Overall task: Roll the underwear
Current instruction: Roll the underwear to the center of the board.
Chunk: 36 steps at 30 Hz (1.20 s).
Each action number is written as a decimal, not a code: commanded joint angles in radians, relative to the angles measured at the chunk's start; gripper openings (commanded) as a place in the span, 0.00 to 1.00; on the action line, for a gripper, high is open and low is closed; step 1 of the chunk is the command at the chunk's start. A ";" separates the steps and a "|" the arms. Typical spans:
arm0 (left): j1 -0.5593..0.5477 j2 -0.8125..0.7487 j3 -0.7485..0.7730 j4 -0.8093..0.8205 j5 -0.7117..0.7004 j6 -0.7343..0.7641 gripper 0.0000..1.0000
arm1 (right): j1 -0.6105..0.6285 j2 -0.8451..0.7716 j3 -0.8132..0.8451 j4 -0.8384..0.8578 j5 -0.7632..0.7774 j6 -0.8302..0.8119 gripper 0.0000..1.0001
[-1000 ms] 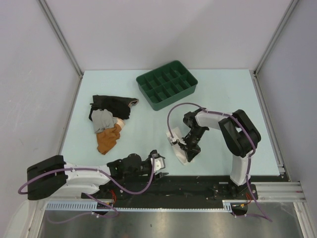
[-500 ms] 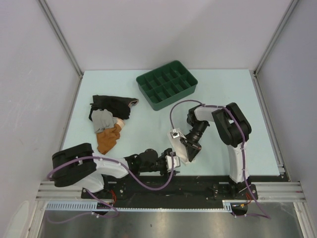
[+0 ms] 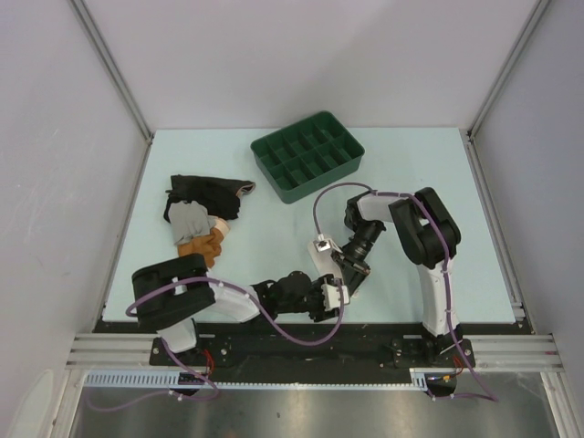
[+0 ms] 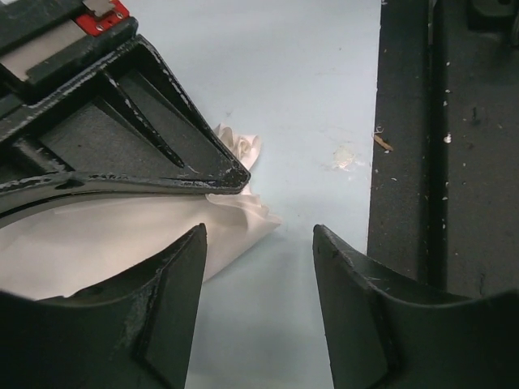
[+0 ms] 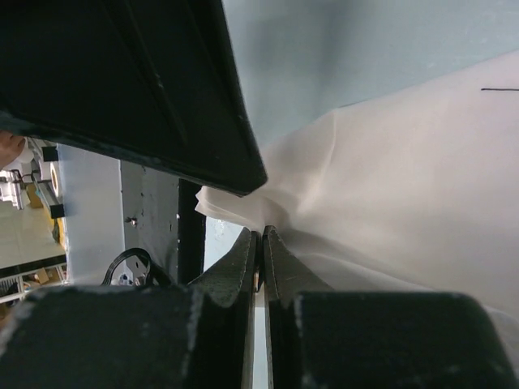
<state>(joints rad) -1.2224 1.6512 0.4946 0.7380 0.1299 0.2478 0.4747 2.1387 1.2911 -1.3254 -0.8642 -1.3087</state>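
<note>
The underwear (image 5: 405,178) is a cream cloth lying near the table's front edge, mostly hidden under the grippers in the top view (image 3: 346,286). My right gripper (image 5: 259,237) is shut on a fold at the cloth's edge; in the top view it (image 3: 352,274) points down at the cloth. My left gripper (image 4: 259,243) is open and empty, low over the table. The cloth's corner (image 4: 239,207) lies just ahead of its left finger (image 4: 174,275). In the top view the left gripper (image 3: 341,297) sits right beside the right one.
A green compartment tray (image 3: 307,155) stands at the back middle. A pile of black, grey and orange-brown garments (image 3: 201,224) lies at the left. The black base rail (image 4: 438,162) runs along the near edge, just below the left gripper in the top view.
My left arm has swung right along the front edge until its open gripper reached the underwear. My right gripper has turned a little and stays on the cloth.
</note>
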 commanded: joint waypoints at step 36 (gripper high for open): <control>0.185 0.030 -0.007 -0.017 0.051 -0.634 0.00 | -0.088 -0.137 0.030 -0.051 -0.111 -0.026 0.24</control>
<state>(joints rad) -1.0782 1.7115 0.5304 0.6964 0.1432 -0.2493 0.4068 2.0705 1.2938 -1.3312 -0.9340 -1.3132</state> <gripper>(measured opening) 0.014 0.222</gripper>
